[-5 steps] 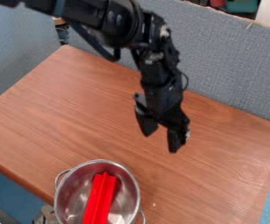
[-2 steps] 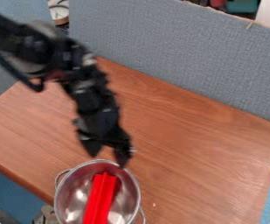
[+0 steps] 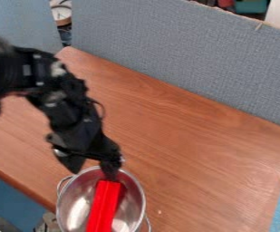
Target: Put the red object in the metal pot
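The red object (image 3: 106, 205), a flat bright red bar, lies inside the metal pot (image 3: 133, 188), leaning from the pot's middle toward its near rim. The shiny pot stands at the wooden table's near edge. My gripper (image 3: 91, 163) hangs pointing down just above the pot's far left rim, at the end of the black arm (image 3: 52, 95) that reaches in from the left. Its jaws are open with nothing between them, and they are apart from the bar.
The wooden table (image 3: 197, 122) stretches back and to the right of the pot. A grey partition (image 3: 167, 45) runs along its far side. The table's left edge (image 3: 9, 177) drops off to a blue floor beside the pot.
The arm has swung from the table's right middle over to the left and toward the near edge, ending above the pot's far rim. The red bar has stayed in the pot.
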Motion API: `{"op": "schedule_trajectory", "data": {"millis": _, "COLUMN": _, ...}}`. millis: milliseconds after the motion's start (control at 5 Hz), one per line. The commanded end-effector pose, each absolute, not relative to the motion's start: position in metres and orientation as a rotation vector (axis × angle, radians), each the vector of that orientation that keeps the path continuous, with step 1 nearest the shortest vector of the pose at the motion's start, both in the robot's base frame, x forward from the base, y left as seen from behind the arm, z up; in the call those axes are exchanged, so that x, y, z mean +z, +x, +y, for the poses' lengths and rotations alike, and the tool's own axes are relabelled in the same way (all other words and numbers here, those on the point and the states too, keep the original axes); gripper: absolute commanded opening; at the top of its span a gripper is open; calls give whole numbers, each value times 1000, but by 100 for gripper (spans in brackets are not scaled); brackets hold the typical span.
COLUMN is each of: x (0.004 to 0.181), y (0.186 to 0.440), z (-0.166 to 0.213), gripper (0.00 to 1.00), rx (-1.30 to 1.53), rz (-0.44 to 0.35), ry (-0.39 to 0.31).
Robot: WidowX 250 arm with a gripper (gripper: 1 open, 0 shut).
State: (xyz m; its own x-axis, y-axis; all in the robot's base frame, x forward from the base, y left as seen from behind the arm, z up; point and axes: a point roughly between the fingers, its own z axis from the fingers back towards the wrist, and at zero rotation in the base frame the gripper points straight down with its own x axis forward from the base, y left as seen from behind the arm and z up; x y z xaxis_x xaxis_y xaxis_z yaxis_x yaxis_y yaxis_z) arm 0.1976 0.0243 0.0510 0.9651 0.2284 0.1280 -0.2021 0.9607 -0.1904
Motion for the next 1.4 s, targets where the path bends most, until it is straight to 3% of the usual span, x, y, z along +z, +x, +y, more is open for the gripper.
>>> {"op": "schedule_trajectory", "data": {"millis": 0, "x": 41, "y": 186, "z": 22, "gripper": 100, "rx": 133, "rz": -133, "ry": -165}}
{"op": "schedule_trajectory", "data": {"millis": 200, "x": 57, "y": 180, "z": -1, "gripper": 100, "rx": 1, "rz": -130, "ry": -156}}
{"op": "schedule_trajectory", "data": {"millis": 600, "x": 59, "y": 192, "z": 83, "gripper": 100, "rx": -103, "rz": -98, "ry": -141}}
{"op": "schedule_trajectory", "data": {"millis": 1000, "x": 57, "y": 186, "z": 57, "gripper": 100, "rx": 164, "rz": -68, "ry": -78}}
{"op": "schedule_trajectory", "data": {"millis": 1200, "x": 71, "y": 185, "z": 49, "gripper": 100, "rx": 127, "rz": -66, "ry": -37}}
